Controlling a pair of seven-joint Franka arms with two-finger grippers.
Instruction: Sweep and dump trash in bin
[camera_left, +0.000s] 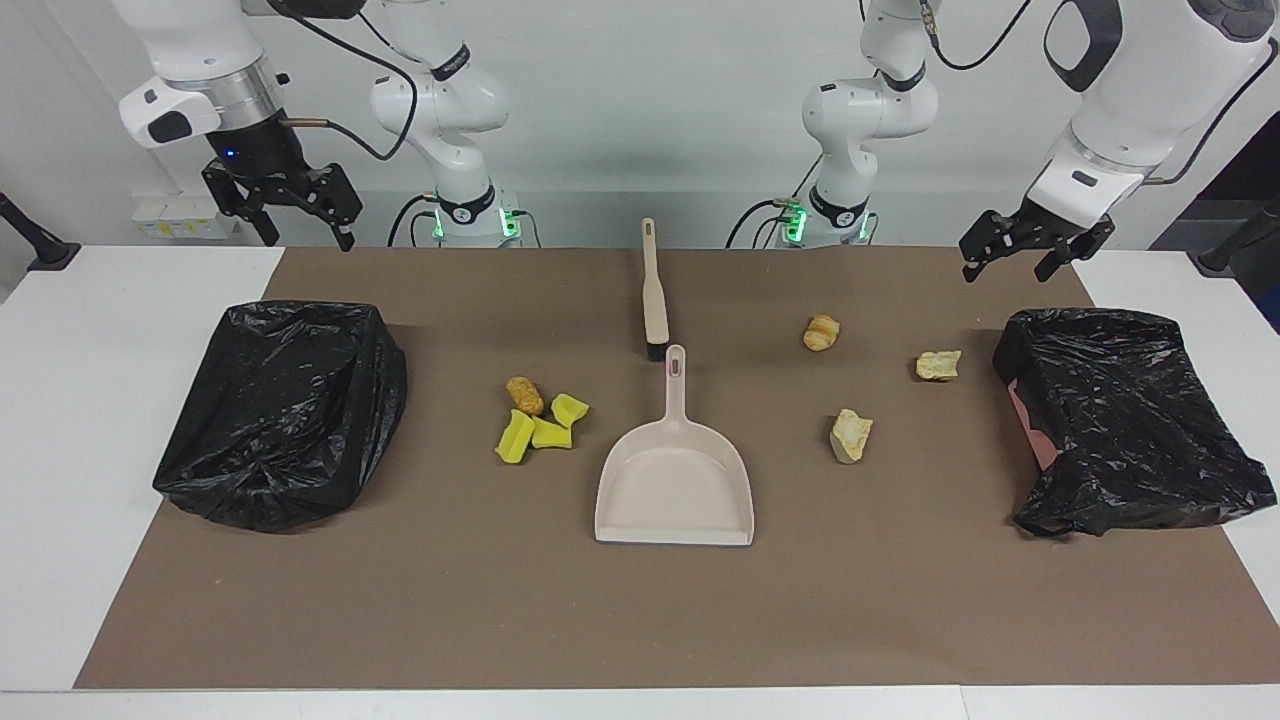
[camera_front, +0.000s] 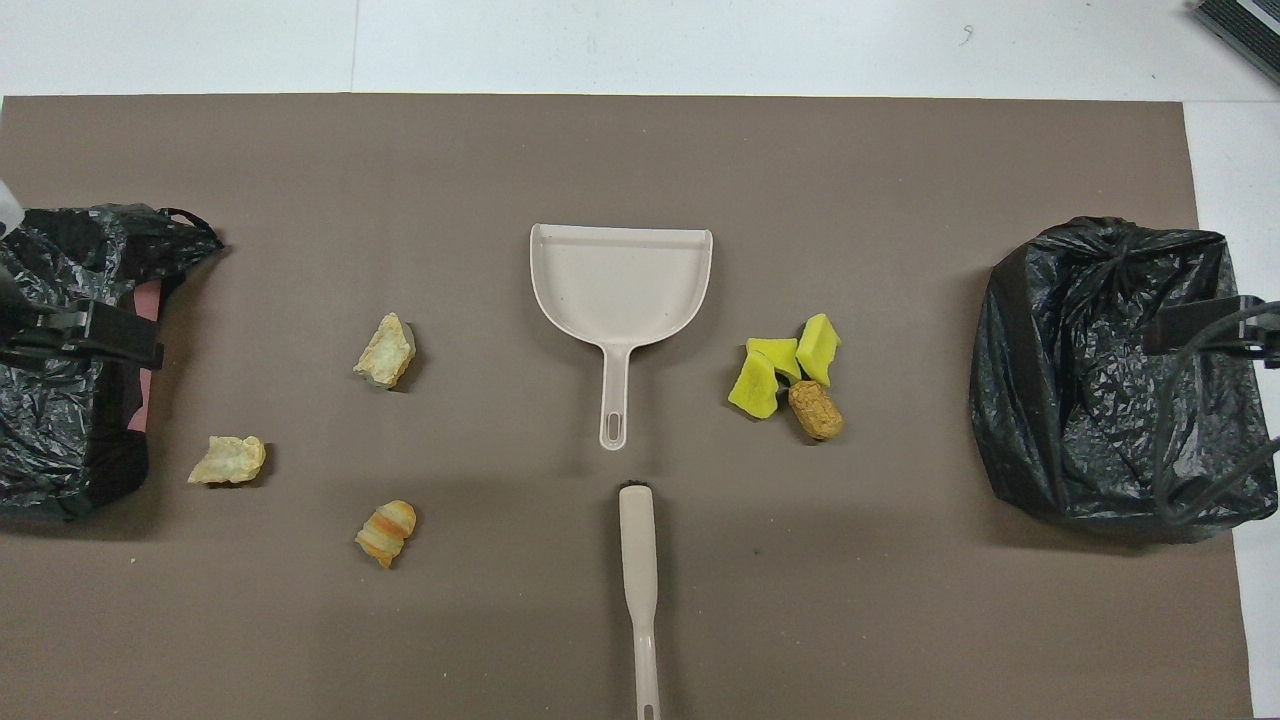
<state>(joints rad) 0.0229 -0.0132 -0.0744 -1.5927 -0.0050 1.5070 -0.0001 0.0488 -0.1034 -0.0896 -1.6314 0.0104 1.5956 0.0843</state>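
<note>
Dustpan (camera_left: 675, 480) lies mid-surface, mouth twd the edge farthest from robots, brush (camera_left: 654, 295) just past its handle, nr the robots' edge. Trash in two lots: sponge bits w/ nugget (camera_left: 540, 418) twd right arm's end, bread chunks (camera_left: 851, 435) scattered twd left arm's. Left tool (camera_left: 1035, 250) and right tool (camera_left: 290, 205) both spread, empty, each hanging over its bin (camera_left: 285, 415). Risk: chunks roll away when swept, being well apart.

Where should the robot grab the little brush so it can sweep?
Probably by the slim handle of the brush, coming straight down from above. It lies flat on the brown mat, handle end toward the robots and dark bristles toward the dustpan. The handle is narrow enough for two fingers to close across, with bare mat along both sides. Both grippers hang open above the bins, holding nothing.
</note>
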